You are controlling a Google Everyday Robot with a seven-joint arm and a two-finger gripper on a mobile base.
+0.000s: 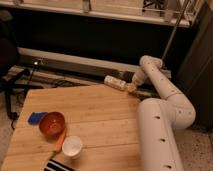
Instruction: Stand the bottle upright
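The bottle (115,82) is a small whitish-cream cylinder with a pale label. It lies on its side at the far edge of the wooden table (100,120). My gripper (131,87) is at the bottle's right end, at the tip of the white arm (160,115) that comes in from the lower right and bends back over the table's far right corner. The gripper touches or nearly touches the bottle's right end. I cannot tell whether the bottle rests on the table or is lifted just above it.
An orange bowl (52,124) stands at the table's left, with a blue object (36,118) beside it. A white cup (72,146) and an orange stick-like item (60,141) lie near the front. A striped black-and-white object (59,166) is at the front edge. A dark wall and ledge lie behind.
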